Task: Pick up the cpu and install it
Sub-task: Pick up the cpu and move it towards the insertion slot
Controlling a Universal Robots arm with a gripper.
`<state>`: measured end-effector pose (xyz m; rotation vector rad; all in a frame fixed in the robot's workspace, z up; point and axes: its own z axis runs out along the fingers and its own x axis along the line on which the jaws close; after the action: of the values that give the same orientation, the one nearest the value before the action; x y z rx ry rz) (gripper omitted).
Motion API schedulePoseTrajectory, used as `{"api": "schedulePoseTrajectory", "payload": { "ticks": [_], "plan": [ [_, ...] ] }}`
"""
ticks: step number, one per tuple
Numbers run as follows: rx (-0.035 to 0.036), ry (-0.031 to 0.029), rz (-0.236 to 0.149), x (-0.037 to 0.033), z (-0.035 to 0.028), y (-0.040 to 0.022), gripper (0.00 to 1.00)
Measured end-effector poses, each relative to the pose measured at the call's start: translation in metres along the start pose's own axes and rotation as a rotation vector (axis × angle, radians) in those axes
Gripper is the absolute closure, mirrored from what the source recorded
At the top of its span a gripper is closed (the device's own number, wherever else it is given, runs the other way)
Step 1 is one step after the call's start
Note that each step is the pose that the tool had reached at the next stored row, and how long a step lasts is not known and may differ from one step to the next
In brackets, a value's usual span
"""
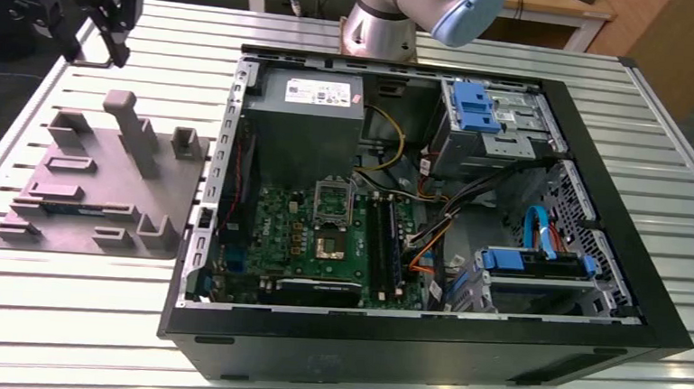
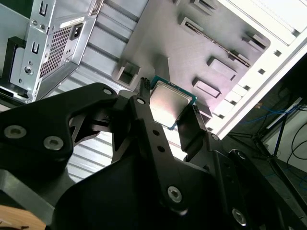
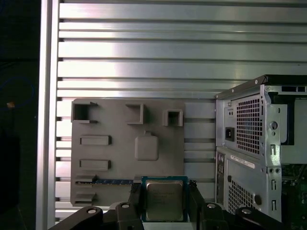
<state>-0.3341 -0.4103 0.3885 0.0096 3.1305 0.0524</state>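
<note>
At the exterior view's left, the gripper [image 1: 96, 48] hung high over the slatted table [image 1: 74, 322], near the far end of the grey tray [image 1: 178, 193]. In both wrist views its jaws were clamped on the cpu [image 3: 164, 201] by two opposite edges with the metal top facing the cameras, a grip that probably spared the underside. Further right, the open computer case [image 1: 434, 345] lay on its side so that the board faced up. Its socket [image 1: 329, 245] seemed open and was well apart from the chip.
</note>
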Motion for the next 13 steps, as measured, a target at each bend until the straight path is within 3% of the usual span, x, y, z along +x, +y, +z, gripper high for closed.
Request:
{"api": "schedulePoseTrajectory", "payload": {
  "ticks": [13],
  "plan": [
    [0.0, 0.0, 0.0, -0.0029, 0.0, 0.0, 0.53]
  ]
}}
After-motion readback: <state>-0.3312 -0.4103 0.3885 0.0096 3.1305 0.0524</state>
